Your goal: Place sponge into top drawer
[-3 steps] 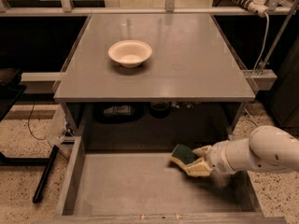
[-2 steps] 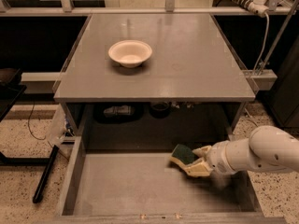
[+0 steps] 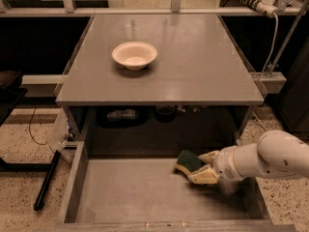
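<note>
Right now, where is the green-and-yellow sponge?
In the camera view, the green-topped yellow sponge is being let go by the cream two-finger gripper, at the right rear of the open grey top drawer.

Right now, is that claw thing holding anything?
The gripper is letting go of the sponge, inside the open top drawer, toward its right side.

The sponge [image 3: 187, 160] has a dark green top over a yellow body. The cream-tan gripper [image 3: 202, 167], low in the right part of the top drawer [image 3: 120, 192], lets go of the sponge and joins a white arm [image 3: 273, 158]. The top drawer is plain grey, as is the tabletop [image 3: 193, 57]. The bowl [image 3: 134, 54] is cream, and the floor [image 3: 24, 146] is speckled beige.
</note>
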Motion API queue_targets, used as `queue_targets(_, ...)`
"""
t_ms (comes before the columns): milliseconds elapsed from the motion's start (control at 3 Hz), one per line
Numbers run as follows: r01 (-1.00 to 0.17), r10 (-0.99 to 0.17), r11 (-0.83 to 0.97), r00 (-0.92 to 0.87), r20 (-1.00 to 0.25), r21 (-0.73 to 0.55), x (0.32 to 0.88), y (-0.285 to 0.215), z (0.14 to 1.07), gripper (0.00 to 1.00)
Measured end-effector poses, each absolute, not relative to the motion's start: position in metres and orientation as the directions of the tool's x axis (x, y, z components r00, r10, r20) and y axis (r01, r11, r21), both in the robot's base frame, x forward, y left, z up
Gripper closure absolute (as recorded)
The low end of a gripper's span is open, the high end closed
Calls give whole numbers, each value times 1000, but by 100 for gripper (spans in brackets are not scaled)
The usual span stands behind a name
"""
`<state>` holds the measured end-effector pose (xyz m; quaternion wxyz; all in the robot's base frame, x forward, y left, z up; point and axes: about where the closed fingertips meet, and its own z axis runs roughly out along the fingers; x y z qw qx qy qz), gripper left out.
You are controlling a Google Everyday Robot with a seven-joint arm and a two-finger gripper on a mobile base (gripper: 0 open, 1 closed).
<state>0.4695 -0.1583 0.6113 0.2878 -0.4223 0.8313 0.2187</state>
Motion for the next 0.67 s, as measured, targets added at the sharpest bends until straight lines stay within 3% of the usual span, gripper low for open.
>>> queue_targets(333,-828,-576,548,-478,-663,120,469,-158,611,0)
queue_targets(667,-828,-576,548,-478,-663,121,469,-158,611,0)
